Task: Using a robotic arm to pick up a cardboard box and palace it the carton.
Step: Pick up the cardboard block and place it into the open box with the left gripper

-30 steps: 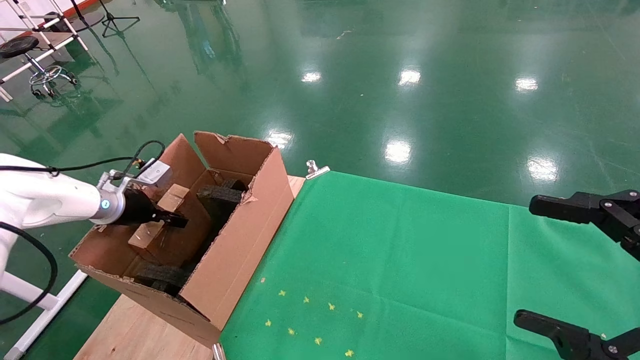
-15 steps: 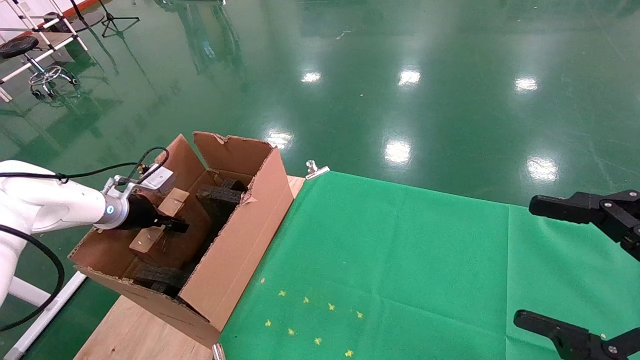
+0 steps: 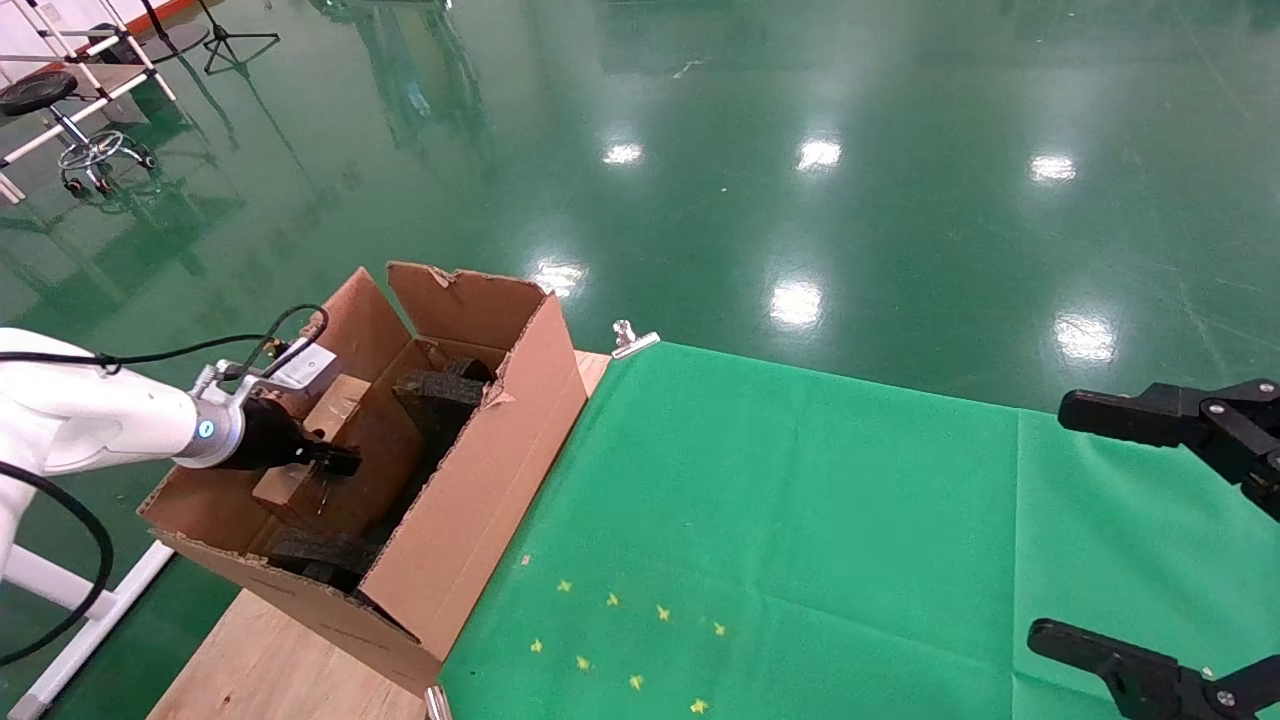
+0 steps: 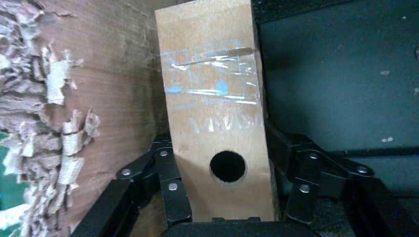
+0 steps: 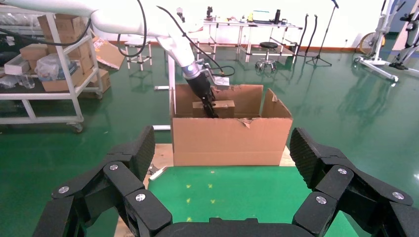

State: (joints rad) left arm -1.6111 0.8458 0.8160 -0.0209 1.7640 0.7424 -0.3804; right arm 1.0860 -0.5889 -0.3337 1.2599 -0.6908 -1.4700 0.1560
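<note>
- The left hand [image 3: 335, 462] of the robotic arm [image 3: 95, 425] was opening around the cardboard box [image 3: 305, 445], a finger beside each long side, as the left wrist view showed with the cardboard box [image 4: 215, 123] between the black links.
- The box sat inside the carton [image 3: 470, 470], low in its left half, close to the carton's left wall and beside the black foam blocks [image 3: 440, 390].
- The relation that mattered: the box's long axis ran along the carton's length, away from the hand, its taped part farther off and the narrow face with the round hole [image 4: 228, 166] nearest the wrist.
- The torn inner wall [image 4: 64, 113] lay just beside one side of the box; I could not tell whether they touched.
- My judgement was that the box was at or near its resting place, so the coming move would be to finish letting go and lift clear without catching the ragged flap.
- The left arm was plainly the nearer one; the right hand [image 3: 1160, 540] hung wide open over the green-covered surface [image 3: 800, 520], well apart from the carton.
- Count: one cardboard box, one carton, at least two foam blocks in sight, two hands.
- From the right wrist view the carton [image 5: 230, 138] stood across the surface, the left arm reaching down into it.
</note>
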